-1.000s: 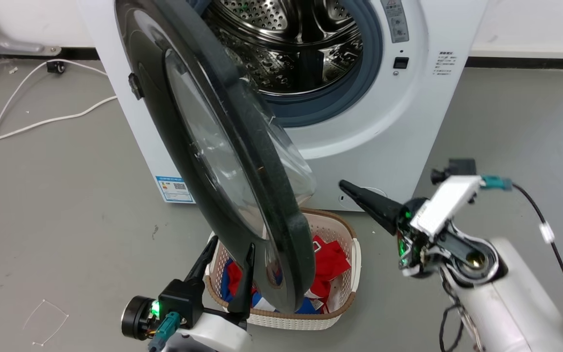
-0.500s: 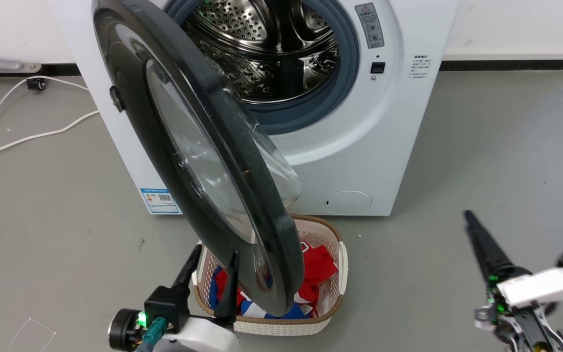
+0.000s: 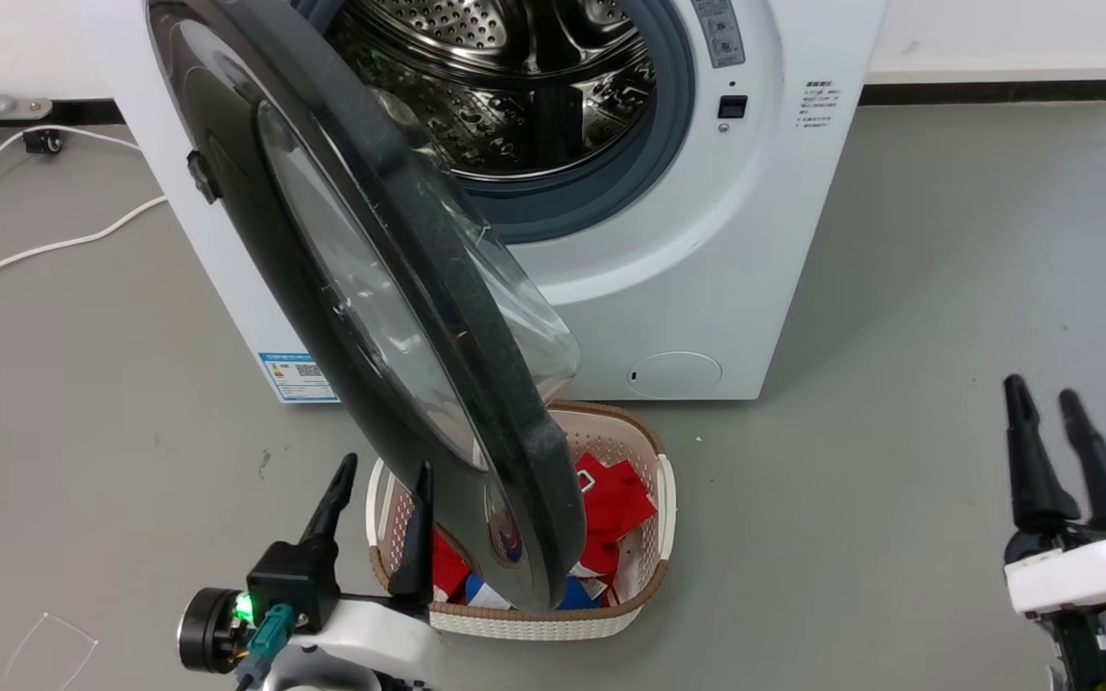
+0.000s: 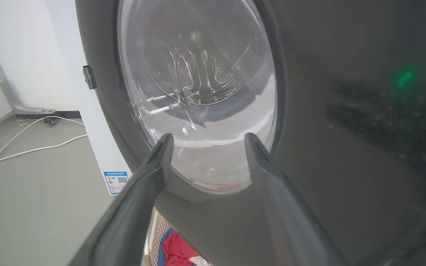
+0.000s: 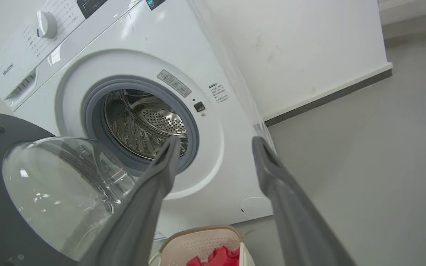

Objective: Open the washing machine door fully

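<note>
Door hangs half open across centre frame, its lower rim over the basket. Left gripper, jaws wide and empty, sits beside its outer face. Right gripper, parted and empty, is at lower right above floor.

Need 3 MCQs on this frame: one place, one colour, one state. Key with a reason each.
1. Where is the laundry basket?
A. on the floor before the washing machine
B. on a table
C. on top of the machine

2. What colour is the most visible cloth in the basket?
A. green
B. red
C. yellow

3. The washing machine door is:
A. shut
B. swung open
C. lying on the floor

Key:
1 A, the basket stands on the grey floor below the door's lower edge.
2 B, red fabric shows above the rim.
3 B, the door stands out from the front and the steel drum is exposed.
</note>
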{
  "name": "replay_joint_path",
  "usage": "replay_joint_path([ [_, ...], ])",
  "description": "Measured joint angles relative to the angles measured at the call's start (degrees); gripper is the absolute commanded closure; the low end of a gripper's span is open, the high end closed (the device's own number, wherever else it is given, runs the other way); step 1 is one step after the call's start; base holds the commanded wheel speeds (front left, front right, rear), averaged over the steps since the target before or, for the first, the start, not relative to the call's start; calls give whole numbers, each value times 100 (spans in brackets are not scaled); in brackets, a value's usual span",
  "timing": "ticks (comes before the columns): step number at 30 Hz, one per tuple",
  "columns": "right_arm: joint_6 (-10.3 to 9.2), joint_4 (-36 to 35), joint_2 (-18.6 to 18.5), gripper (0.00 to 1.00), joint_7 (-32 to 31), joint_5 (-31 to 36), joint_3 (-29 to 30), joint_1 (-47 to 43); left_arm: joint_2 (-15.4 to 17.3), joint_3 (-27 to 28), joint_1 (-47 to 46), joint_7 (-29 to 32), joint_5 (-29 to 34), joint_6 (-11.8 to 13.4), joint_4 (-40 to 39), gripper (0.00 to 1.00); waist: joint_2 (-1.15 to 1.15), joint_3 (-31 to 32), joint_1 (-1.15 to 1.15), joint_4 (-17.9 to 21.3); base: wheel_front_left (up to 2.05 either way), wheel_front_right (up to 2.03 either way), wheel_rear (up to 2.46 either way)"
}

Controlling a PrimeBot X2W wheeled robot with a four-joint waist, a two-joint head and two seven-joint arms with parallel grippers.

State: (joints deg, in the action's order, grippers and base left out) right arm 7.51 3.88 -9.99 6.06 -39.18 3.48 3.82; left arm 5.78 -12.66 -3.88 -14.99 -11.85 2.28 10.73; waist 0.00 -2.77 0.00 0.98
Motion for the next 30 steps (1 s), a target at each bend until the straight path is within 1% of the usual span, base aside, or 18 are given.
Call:
replay_joint_path([
  [3, -2, -374, 223, 0, -171, 959, 319, -108, 24, 32, -4, -7, 0, 21, -20, 0, 0, -14, 0, -18, 0, 0, 0],
  [6, -2, -740, 454, 0, -382, 1749, 417, -265, 24, 42, -15, -7, 1, 26, -38, 0, 0, -9, 0, -34, 0, 0, 0],
  [8, -2, -926, 521, 0, -469, 2274, 381, -375, 42, 51, -16, -7, 8, 31, -46, 0, 0, 5, 0, -34, 0, 0, 0],
  [11, -2, -973, 600, 0, -510, 2885, 260, -590, 51, 60, -16, -7, 9, 31, -52, 0, 0, 19, 0, -28, 0, 0, 0],
  [14, -2, -838, 646, 0, -447, 3247, 102, -693, 59, 59, -16, -8, 16, 31, -51, 0, 0, 29, 0, -20, 0, 0, 0],
  [20, -1, -431, 681, 0, -187, 3461, -15, -729, 77, 52, -16, -8, 20, 26, -10, 0, 0, 51, 0, -21, 0, 0, 0],
  [25, -1, -216, 693, 0, -44, 3442, -64, -726, 93, 42, -16, -7, 54, 32, 16, 0, 0, 86, 0, -27, 0, 0, 0],
  [30, -1, -174, 699, 0, 5, 3349, -124, -725, 110, 48, -17, -8, 53, 34, 21, 0, 0, 113, 0, -3, 0, 0, 0],
])
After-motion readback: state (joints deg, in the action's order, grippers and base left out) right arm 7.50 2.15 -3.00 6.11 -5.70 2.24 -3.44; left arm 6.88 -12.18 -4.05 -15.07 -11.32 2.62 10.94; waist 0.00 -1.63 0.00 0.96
